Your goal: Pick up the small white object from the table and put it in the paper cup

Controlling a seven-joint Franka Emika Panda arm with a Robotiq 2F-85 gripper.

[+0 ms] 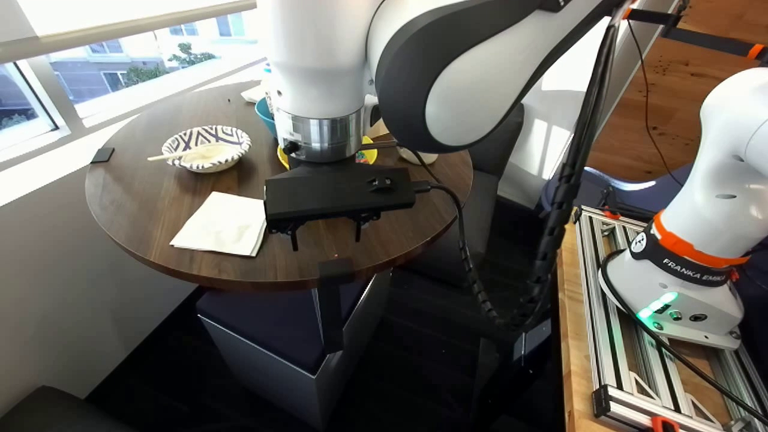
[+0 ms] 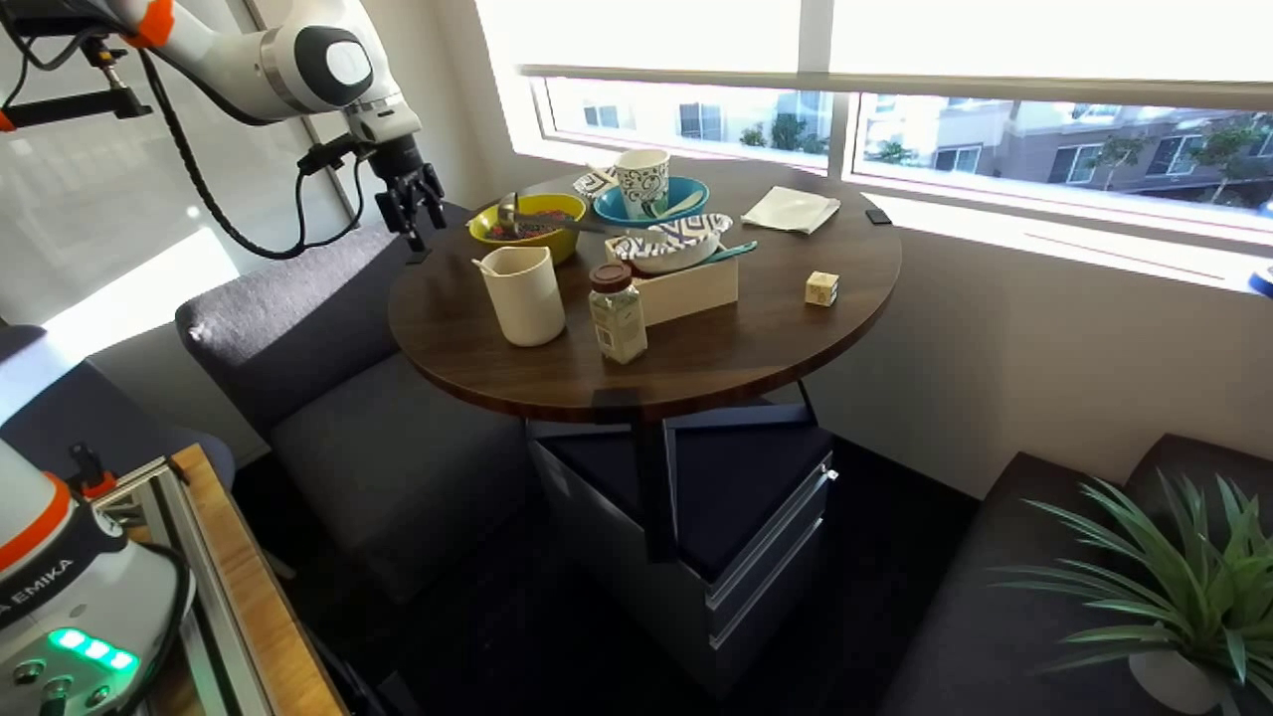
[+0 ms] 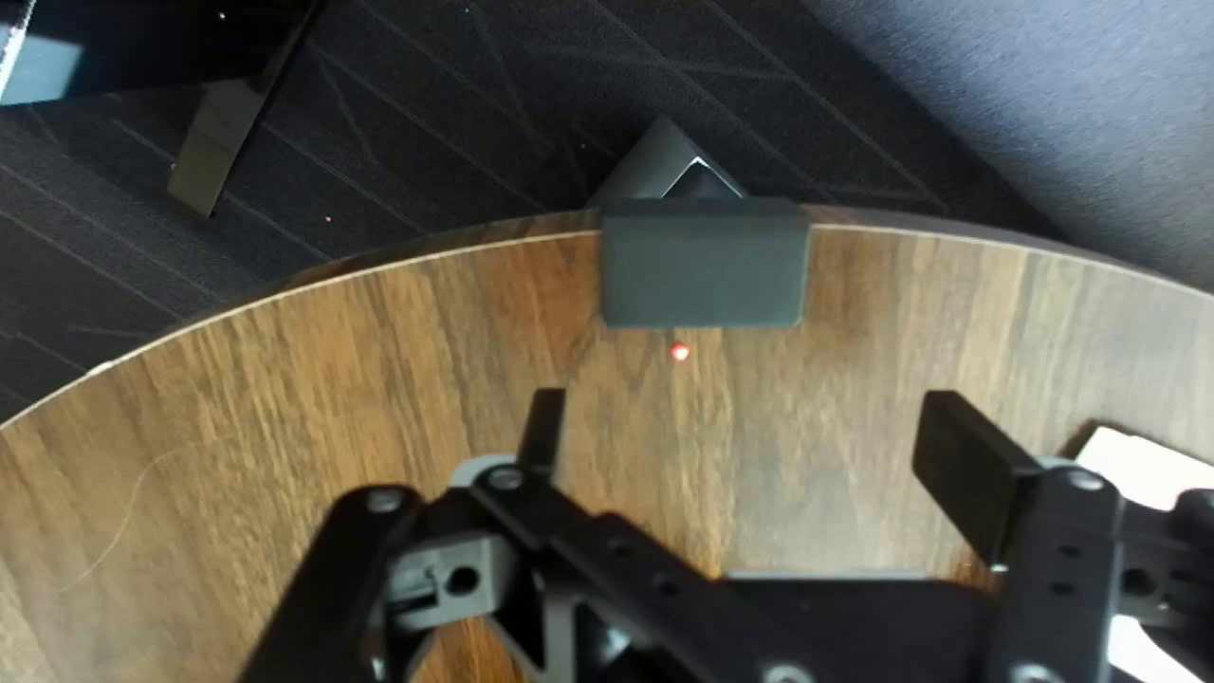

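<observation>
The plain cream-white paper cup (image 2: 525, 298) stands upright near the table's edge in an exterior view. What looks like its base shows beside the arm in an exterior view (image 1: 418, 158). A small pale cube (image 2: 821, 288) with dark marks lies on the table at the right; I cannot tell surely that it is the small white object. My gripper is open and empty, with its fingers wide apart in the wrist view (image 3: 744, 408). It hangs above the table near its rim in both exterior views (image 1: 326, 238) (image 2: 427, 227), far from the cube.
A yellow bowl (image 2: 569, 211), a blue bowl (image 2: 696, 189) holding a patterned cup (image 2: 644, 177), a jar (image 2: 619, 323) and a box (image 2: 693, 291) under a patterned bowl (image 2: 656, 261) crowd the table. Napkins (image 1: 222, 225) and another patterned bowl (image 1: 210, 165) lie left of my gripper.
</observation>
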